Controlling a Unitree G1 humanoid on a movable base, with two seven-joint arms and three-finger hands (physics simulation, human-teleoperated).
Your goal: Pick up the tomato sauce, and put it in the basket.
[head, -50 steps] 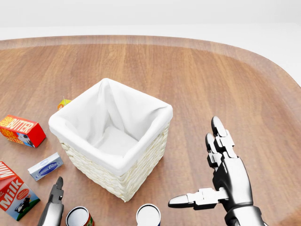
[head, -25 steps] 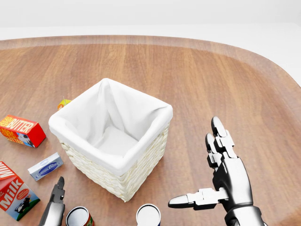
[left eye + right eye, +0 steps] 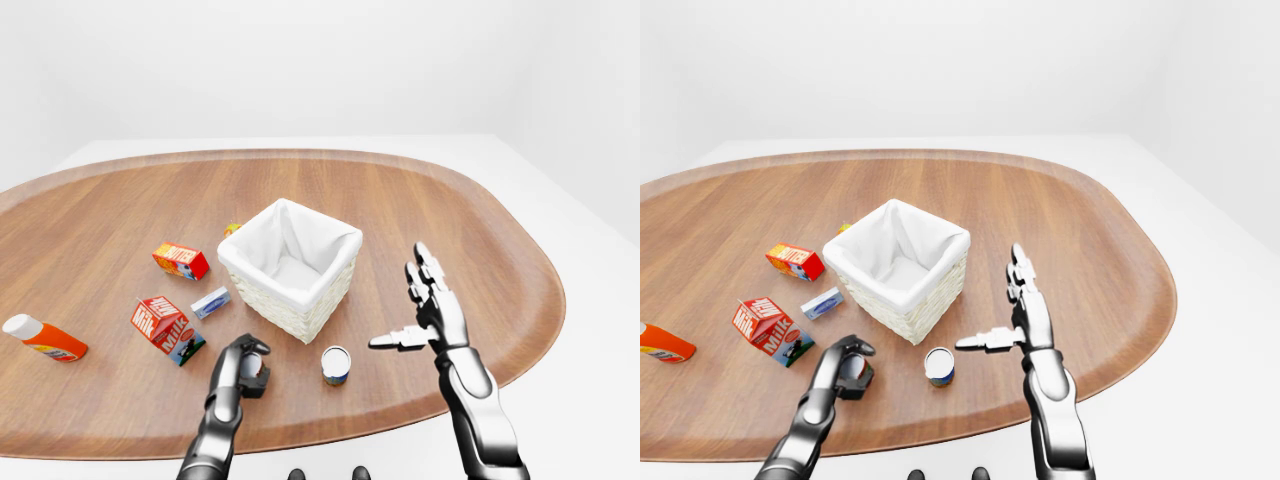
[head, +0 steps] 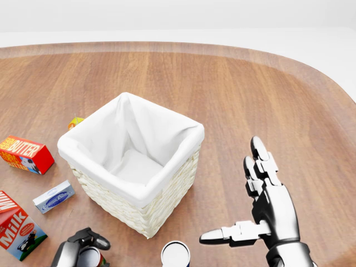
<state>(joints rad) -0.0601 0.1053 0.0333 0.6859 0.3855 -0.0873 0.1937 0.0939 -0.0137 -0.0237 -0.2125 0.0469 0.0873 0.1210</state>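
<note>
Head view shows the change plainly: a moment ago my left fingers [image 4: 94,240] stood open and pointing up beside the tomato sauce can [image 4: 92,258]. Now they have curled over its top and round its side. The can sits on the desk [image 4: 250,83] below the basket's [image 4: 183,133] near-left corner, close to the bottom edge of the view and a little apart from the wicker wall.

I judge that the reach is over and the grasp is on, or nearly so. From the right-eye view the can shows inside the curl of the fingers, still on the wood, so the lift has not begun. What remains is to raise it clear of the rim and carry it up and to the right, over the white liner.

The can itself is small and round, with a red label and a pale rim. It is tilted to the left, and most of it is hidden under my fingers (so I cannot say how firmly they bear on it).

My right fingers [image 4: 258,150] are spread wide and hold nothing, hovering to the right of the basket with the thumb pointing left. A second can [image 4: 175,253], white-topped, stands below the basket's nearest corner, just to the right of the one I am holding. I will want to keep clear of it as I lift.
</note>
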